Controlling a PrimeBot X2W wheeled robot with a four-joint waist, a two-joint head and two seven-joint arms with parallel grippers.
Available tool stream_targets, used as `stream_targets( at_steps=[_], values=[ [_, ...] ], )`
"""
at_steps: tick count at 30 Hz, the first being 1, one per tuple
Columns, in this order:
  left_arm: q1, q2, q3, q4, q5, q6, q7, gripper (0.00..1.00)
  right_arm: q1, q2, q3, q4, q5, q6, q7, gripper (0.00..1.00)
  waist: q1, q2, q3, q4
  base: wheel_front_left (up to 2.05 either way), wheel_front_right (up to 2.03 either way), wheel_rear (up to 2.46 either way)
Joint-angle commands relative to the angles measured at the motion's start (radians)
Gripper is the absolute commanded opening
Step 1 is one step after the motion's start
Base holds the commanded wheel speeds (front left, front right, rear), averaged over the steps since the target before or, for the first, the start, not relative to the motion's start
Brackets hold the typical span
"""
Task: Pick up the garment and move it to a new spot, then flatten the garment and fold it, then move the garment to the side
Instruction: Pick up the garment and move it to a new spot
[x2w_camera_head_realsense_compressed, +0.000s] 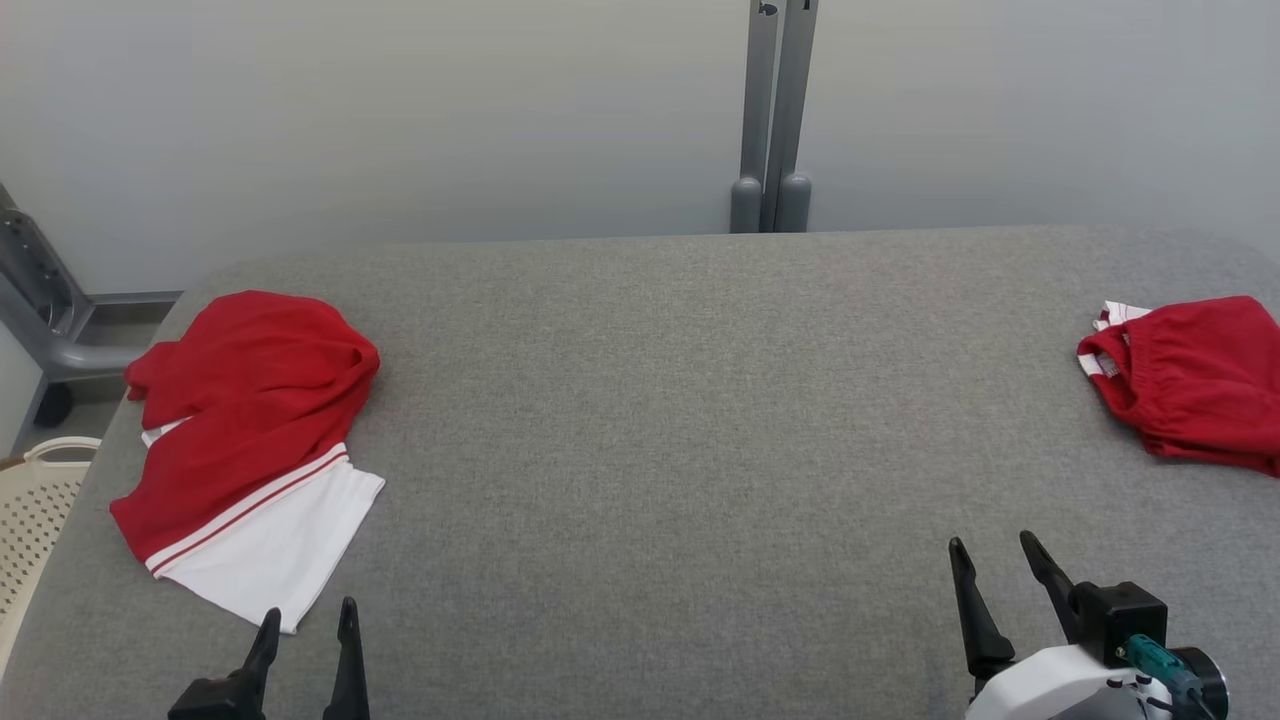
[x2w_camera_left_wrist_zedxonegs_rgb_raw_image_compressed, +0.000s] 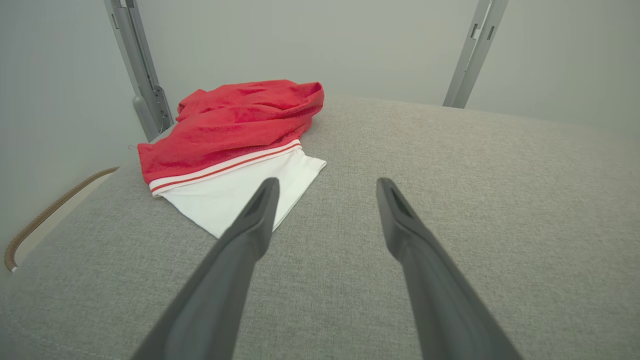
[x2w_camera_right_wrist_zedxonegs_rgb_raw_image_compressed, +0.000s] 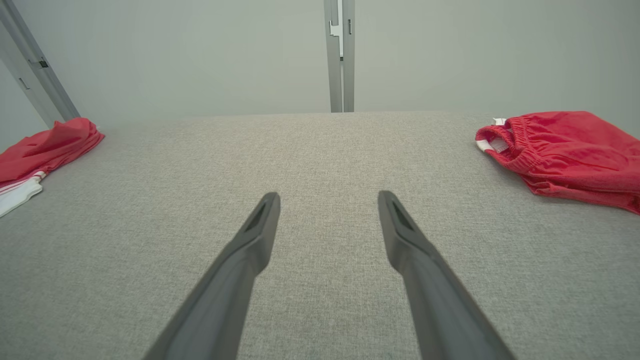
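Left pincer (x2w_camera_head_realsense_compressed: 310, 607) and right pincer (x2w_camera_head_realsense_compressed: 992, 540) low over table (x2w_camera_head_realsense_compressed: 650, 450), fingers apart, empty; we see red-white garment (x2w_camera_head_realsense_compressed: 250, 400) just beyond left.

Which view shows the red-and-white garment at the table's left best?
Head view: the red-and-white garment shows in full outline from above. The left wrist view is closer, but the left tool overlaps its white corner. The right wrist view cuts it off at the frame edge.

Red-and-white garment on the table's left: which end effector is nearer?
Left. The left end effector sits just short of the red-and-white garment, near its white edge; the right end effector is far across the table.
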Motion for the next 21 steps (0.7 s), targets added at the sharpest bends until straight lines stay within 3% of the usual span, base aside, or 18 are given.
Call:
stream_targets(
  at_steps=[1, 12, 21],
  values=[
    [-0.016, 0.001, 0.007, 0.007, 0.006, -0.005, -0.001, 1.00, -0.001, -0.002, 0.000, 0.002, 0.004, -0.001, -0.002, 1.00, 0.0001, 0.0000, 0.001, 0.001, 0.00, 0.00, 0.00],
    [-0.027, -0.004, 0.023, 0.022, 0.009, -0.011, -0.001, 1.00, 0.011, -0.002, 0.001, 0.009, 0.007, -0.001, 0.001, 1.00, 0.0001, 0.0000, 0.000, 0.013, 0.00, 0.00, 0.00],
    [-0.023, 0.000, 0.038, 0.030, 0.023, -0.015, 0.000, 1.00, 0.022, -0.002, 0.027, 0.010, 0.030, -0.001, 0.002, 1.00, 0.0001, 0.0000, -0.009, 0.106, 0.00, 0.00, 0.00]
  ],
)
